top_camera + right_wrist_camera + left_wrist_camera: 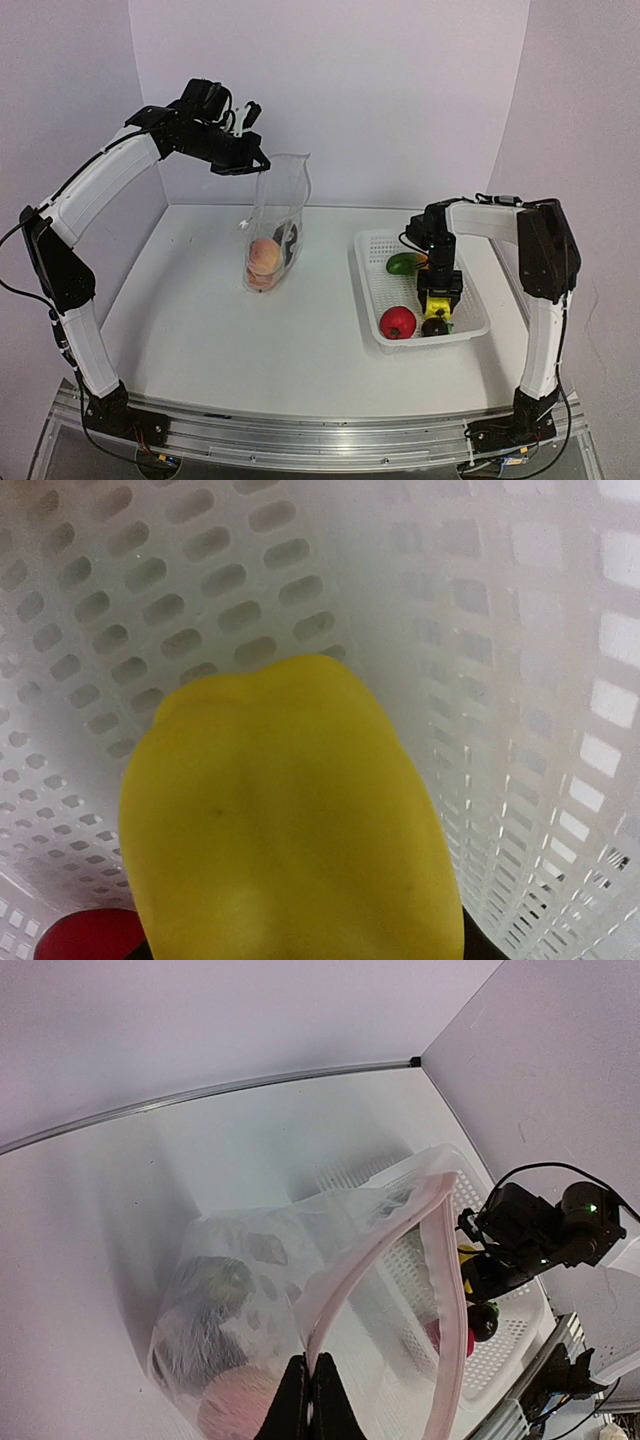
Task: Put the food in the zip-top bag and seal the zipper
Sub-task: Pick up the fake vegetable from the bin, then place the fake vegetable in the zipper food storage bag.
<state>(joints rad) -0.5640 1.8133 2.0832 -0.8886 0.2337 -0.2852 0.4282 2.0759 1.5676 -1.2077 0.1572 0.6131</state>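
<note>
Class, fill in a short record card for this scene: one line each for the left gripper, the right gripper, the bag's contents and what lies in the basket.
left gripper: shut on the mouth edge of the zip-top bag, holding it upright and open
right gripper: down in the white basket at the yellow pepper; grip unclear
in bag: peach and a dark item
in basket: green mango, red pomegranate, dark mangosteen, yellow pepper

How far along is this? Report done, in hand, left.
Done: peach and dark pieces sit in the zip-top bag, held up by the left gripper. In hand: right gripper is at the yellow pepper in the basket. Left: green mango, red pomegranate, mangosteen, then the zipper, open.
</note>
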